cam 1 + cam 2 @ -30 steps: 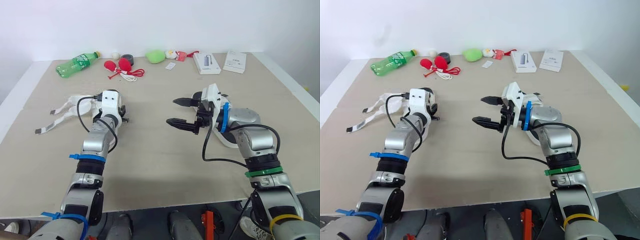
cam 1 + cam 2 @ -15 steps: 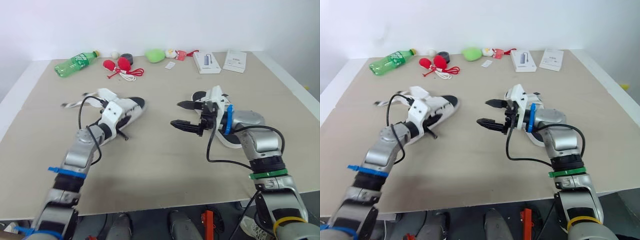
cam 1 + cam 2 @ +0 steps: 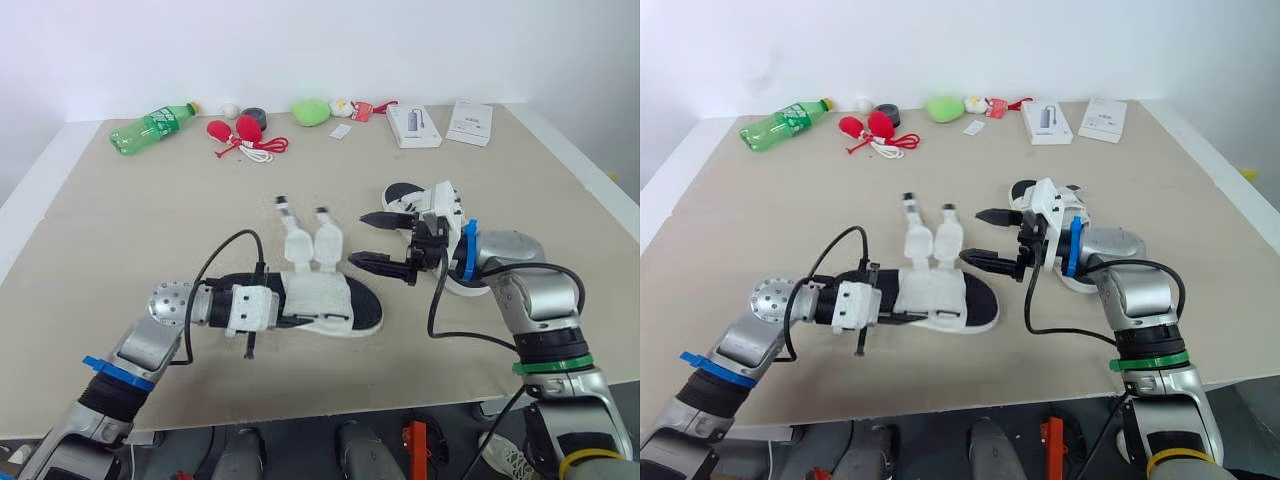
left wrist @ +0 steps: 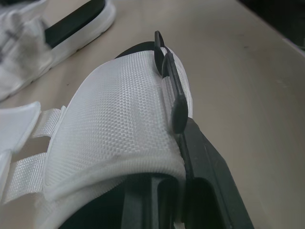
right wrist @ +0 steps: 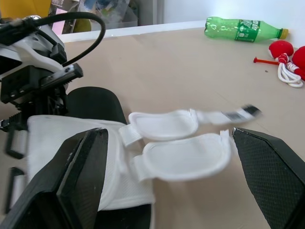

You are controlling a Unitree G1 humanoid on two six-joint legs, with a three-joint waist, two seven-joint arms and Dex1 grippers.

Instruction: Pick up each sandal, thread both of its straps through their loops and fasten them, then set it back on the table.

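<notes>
Left gripper (image 3: 295,315) grasps the sandal (image 3: 335,300) by its upper (image 4: 124,109), mid-counter (image 3: 150,220). Right gripper (image 3: 357,238) open, fingers (image 3: 380,264) spread beside loose straps (image 3: 310,240). Judged light; sole stiff, straps floppy: pinch strap tips.

Woven white cloth sandal (image 4: 124,109) upper; matt, smooth table (image 3: 120,230).

The left arm (image 3: 140,350) rises from the lower left and bends sharply at the elbow, so its forearm lies low and level, pointing toward the robot's right. The left gripper (image 3: 300,318) has its black fingers (image 4: 200,191) closed tight on the upper of the sandal (image 3: 325,295). The right arm (image 3: 535,320) comes up from the lower right and bends inward. The right gripper (image 3: 372,240) points toward the robot's left, its two fingers (image 5: 81,176) spread wide with nothing between them.
</notes>
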